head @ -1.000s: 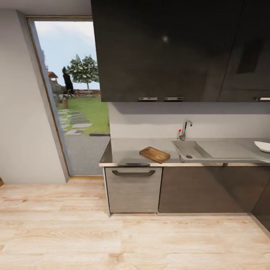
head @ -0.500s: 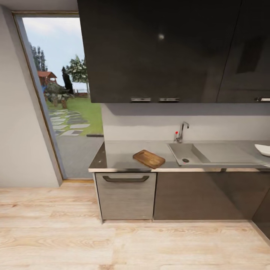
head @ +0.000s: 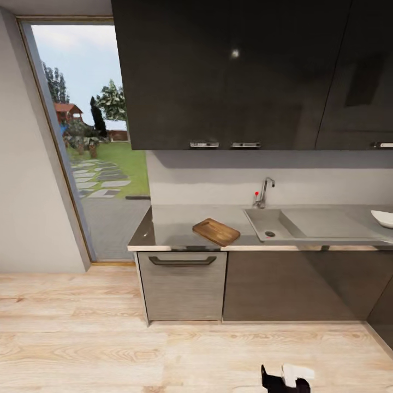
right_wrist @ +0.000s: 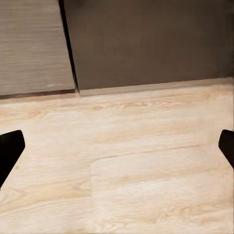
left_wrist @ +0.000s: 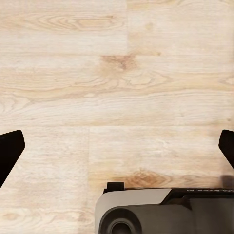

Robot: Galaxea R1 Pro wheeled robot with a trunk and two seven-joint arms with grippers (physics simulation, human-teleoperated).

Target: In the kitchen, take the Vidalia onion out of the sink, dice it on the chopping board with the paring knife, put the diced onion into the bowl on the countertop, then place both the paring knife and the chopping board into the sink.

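**Approach phase, nothing grasped yet**

Left gripper (left_wrist: 117, 146): fingers spread wide, released, empty, pointing down at the floor (left_wrist: 117, 73). Right gripper (right_wrist: 117, 146): also released and empty, fingers wide apart, aimed at the floor where it meets the dark lower cabinets (right_wrist: 146, 44). In the head view a dark-and-white arm part pokes in at the bottom edge; can't tell which piece it is.

Landmark: sink (head: 270, 224), set in the tabletop (head: 174, 218) under the tap (head: 263, 192). Board (head: 216, 232) lies flat on the tabletop just left of the sink, near the front edge, turned at an angle. Bowl (head: 383, 219) sits well right of the sink, past the drainboard, cut off by the frame edge. Basin looks bare except the drain; onion not made out from here. Knife too small to spot.

Step, as I judge it: driving up to the counter, before step one. Next move calls for closing in on the sink, raising an arm over the basin and locating the onion.
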